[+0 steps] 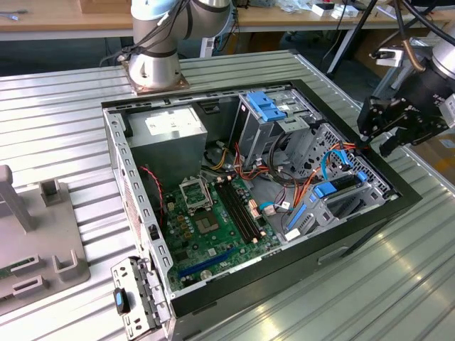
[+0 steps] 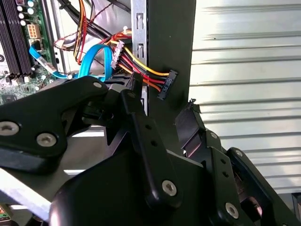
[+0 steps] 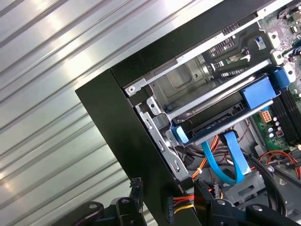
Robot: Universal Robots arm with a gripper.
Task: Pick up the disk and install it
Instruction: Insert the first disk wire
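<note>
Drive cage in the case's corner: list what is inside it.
Inside the drive cage, a disk with blue side rails sits in one bay; the neighbouring bay shows bare metal. The disk's label is covered by the cage.

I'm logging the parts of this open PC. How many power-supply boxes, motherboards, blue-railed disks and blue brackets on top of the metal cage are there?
power-supply box: 1
motherboard: 1
disk: 1, seated in its bay
blue bracket: 1
Total: 4
</note>
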